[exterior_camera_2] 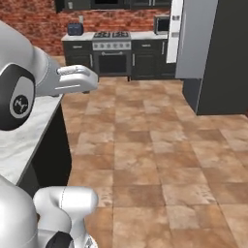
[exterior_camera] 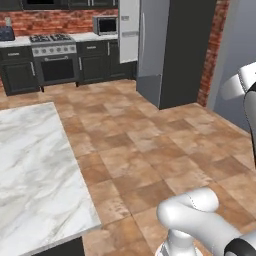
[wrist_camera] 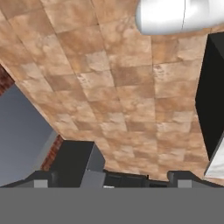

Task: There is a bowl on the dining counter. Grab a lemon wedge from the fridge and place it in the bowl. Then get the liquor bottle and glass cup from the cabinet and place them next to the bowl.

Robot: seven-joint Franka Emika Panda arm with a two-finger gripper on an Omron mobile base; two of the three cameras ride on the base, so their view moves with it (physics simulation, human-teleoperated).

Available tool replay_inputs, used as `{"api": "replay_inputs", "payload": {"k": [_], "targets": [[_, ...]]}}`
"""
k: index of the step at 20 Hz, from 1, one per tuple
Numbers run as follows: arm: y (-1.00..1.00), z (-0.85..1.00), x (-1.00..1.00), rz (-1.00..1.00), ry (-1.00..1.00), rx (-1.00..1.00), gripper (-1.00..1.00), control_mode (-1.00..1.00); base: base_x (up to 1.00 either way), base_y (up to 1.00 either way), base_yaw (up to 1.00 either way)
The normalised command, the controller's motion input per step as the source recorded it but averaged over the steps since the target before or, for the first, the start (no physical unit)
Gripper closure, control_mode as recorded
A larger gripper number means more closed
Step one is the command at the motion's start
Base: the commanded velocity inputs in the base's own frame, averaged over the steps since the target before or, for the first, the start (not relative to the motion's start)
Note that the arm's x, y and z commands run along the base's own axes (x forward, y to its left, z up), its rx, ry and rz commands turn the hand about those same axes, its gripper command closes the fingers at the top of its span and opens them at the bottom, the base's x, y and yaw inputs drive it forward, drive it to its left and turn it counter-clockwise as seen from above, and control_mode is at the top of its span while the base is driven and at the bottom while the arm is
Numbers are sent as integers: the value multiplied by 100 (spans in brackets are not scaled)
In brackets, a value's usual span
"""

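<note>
A: Two big things frame the floor: the surface (exterior_camera: 35,170) at left, a broad white marble slab with grey veins and a dark base, and the fridge (exterior_camera: 170,50) at the far right, a tall, flat-sided grey steel box.

B: Floor?

A: Terracotta tile floor (exterior_camera: 150,145), mottled brown squares with pale grout. A wide open lane runs between the slab's right edge and the fridge, back to the stove (exterior_camera: 54,57).

B: Back wall?

A: Red brick wall (exterior_camera_2: 34,19), low black cabinets (exterior_camera: 95,62) under a pale worktop, a microwave (exterior_camera: 105,25) right of the stove, and a dark blue toaster (exterior_camera_2: 75,29) to its left.

B: Pincer?

A: In the hand view the pincer (wrist_camera: 111,177) is spread wide, with dark finger tips (wrist_camera: 41,180) far apart at the bottom and nothing between them. It looks along the tiles toward the fridge.

B: Slab edges?

A: The near corner is squared and the top is smooth and glossy. The right base view shows the dark side panel below it.

B: Fridge details?

A: The front is paler than its dark side. Beside it stands a white panel; I cannot tell whether it's a door.
</note>
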Motion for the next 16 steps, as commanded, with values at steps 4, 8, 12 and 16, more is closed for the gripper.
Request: {"api": "replay_inputs", "payload": {"k": [4,8,12,16], "targets": [[0,0,0,0,0,0,-100,100,99,11,0],[0,0,0,0,0,0,-100,100,74,-18,0],[0,0,0,0,0,0,-100,100,83,-13,0],[0,0,0,0,0,0,-100,100,91,-3,0]]}}
